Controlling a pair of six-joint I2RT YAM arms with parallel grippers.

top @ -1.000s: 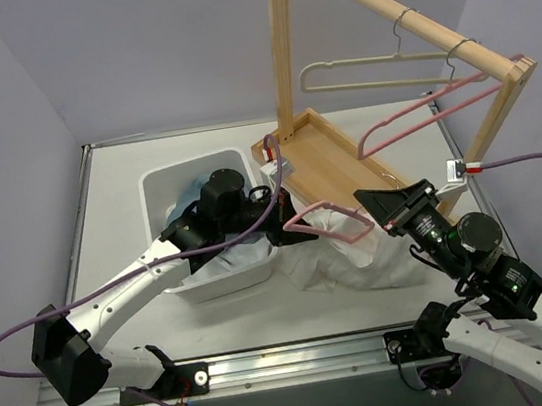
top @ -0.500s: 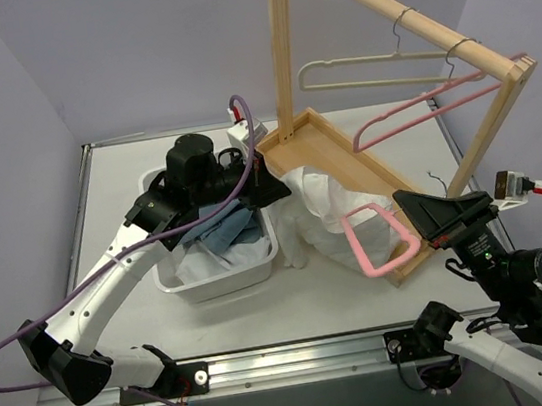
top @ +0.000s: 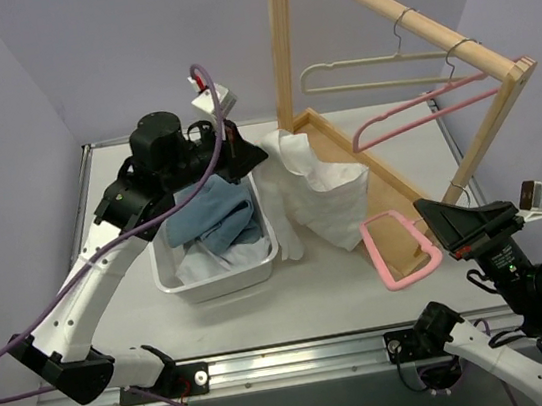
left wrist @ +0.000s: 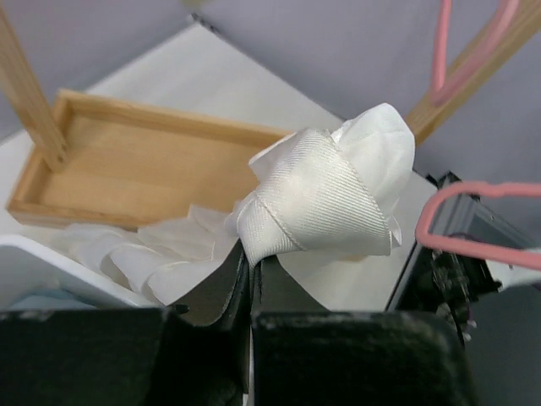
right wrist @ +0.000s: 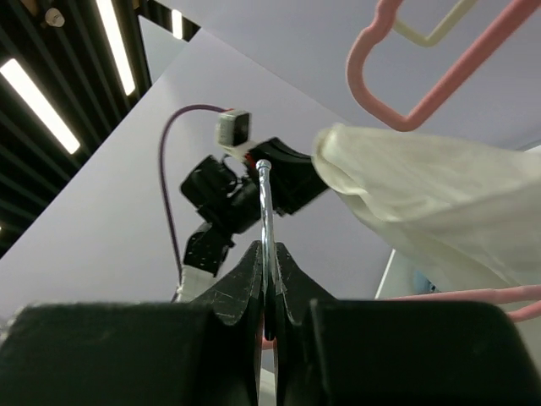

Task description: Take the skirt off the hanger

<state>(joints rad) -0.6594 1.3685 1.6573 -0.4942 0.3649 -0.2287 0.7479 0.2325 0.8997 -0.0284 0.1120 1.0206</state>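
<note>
My left gripper (top: 248,158) is shut on a fold of the white skirt (top: 317,188), which hangs from it between the bin and the wooden rack. In the left wrist view the skirt (left wrist: 325,194) bunches just above the closed jaws of the left gripper (left wrist: 251,260). My right gripper (top: 424,210) is shut on the metal hook (right wrist: 266,211) of the pink hanger (top: 399,248), held near the front right, just off the skirt's lower edge. From the right wrist, the skirt (right wrist: 431,190) hangs above the hanger's pink bar (right wrist: 499,294), apart from it.
A white bin (top: 166,278) holding blue clothes (top: 215,221) sits left of the skirt. The wooden rack's tray base (top: 391,191) lies behind. A cream hanger (top: 363,64) and a second pink hanger (top: 420,111) hang on its rail (top: 396,12).
My left gripper rose and moved back-left, lifting the skirt upright. My right gripper pulled the pink hanger toward the front right, and it came out from the skirt.
</note>
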